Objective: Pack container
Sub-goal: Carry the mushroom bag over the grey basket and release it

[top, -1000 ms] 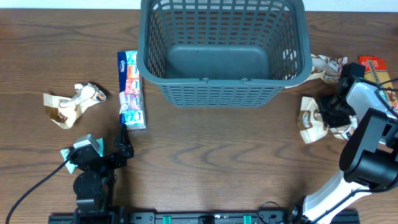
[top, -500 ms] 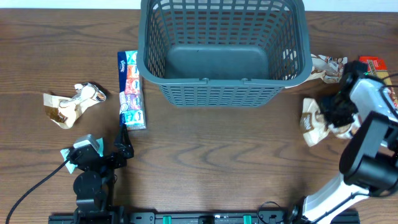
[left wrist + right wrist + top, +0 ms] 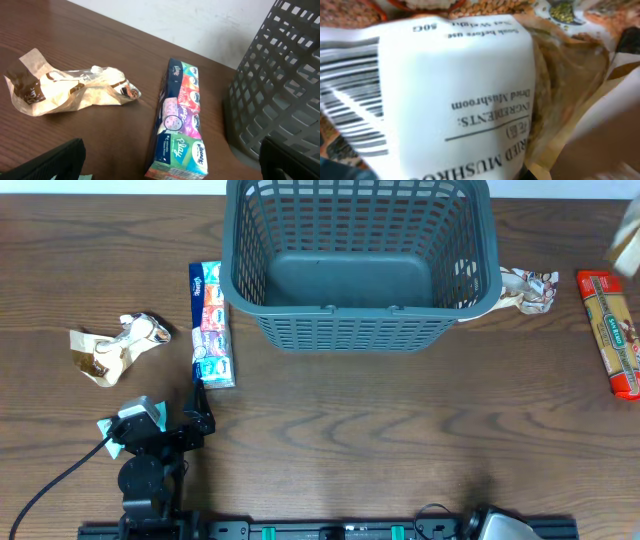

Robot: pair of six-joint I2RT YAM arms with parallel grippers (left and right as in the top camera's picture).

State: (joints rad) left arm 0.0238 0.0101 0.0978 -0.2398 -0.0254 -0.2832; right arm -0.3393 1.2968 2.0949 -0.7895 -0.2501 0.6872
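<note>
The dark grey slotted container stands at the back centre, with nothing inside; its wall shows in the left wrist view. My left gripper is open and low near the front left, its fingers spread just in front of a colourful tissue pack. A dried mushroom packet with a white label fills the right wrist view, pressed close to the camera; the right fingers are hidden behind it. In the overhead view the held packet is a pale blur at the right edge, and the right arm shows only at the bottom edge.
The tissue pack lies left of the container. A crumpled brown and white packet lies at the far left, also in the left wrist view. Another crumpled packet touches the container's right side. A red packet lies at the right edge.
The right arm has swung up and away from the right of the table, and the brown and white packet that lay under it has left the table. The left arm has not moved.
</note>
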